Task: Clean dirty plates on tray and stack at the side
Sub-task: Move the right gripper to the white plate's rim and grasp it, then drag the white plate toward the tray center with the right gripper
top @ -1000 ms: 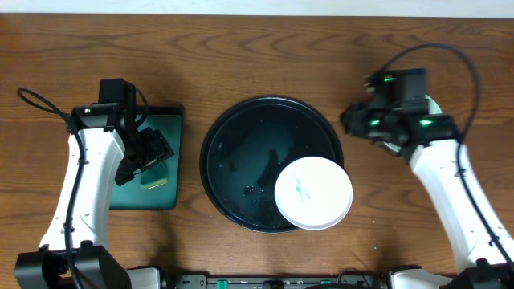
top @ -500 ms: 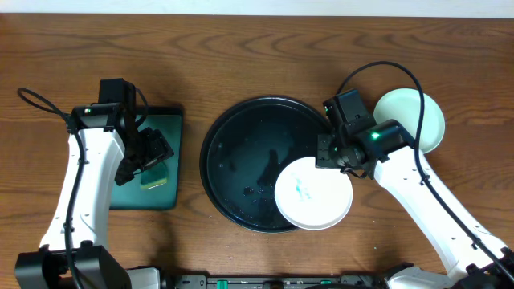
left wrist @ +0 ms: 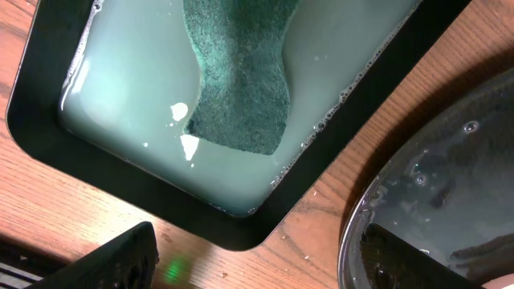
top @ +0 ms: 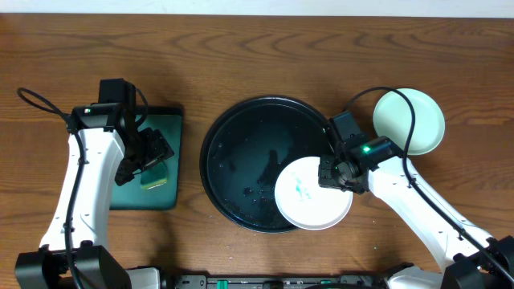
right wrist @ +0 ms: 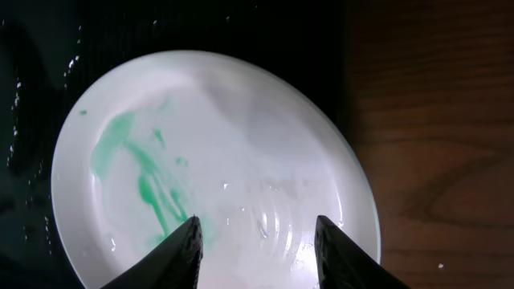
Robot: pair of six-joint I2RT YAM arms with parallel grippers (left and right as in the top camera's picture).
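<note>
Smeared white plate point(right wrist: 217, 160) prob wet, slick, stiff, light; grab at right rim. Right pincer point(right wrist: 257, 223) apart above it, nothing held.

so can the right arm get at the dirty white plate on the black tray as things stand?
Probably yes. The right claw hangs open directly over the white plate, with nothing between them, and the plate's edge sticks out past the tray rim on that side.
</note>
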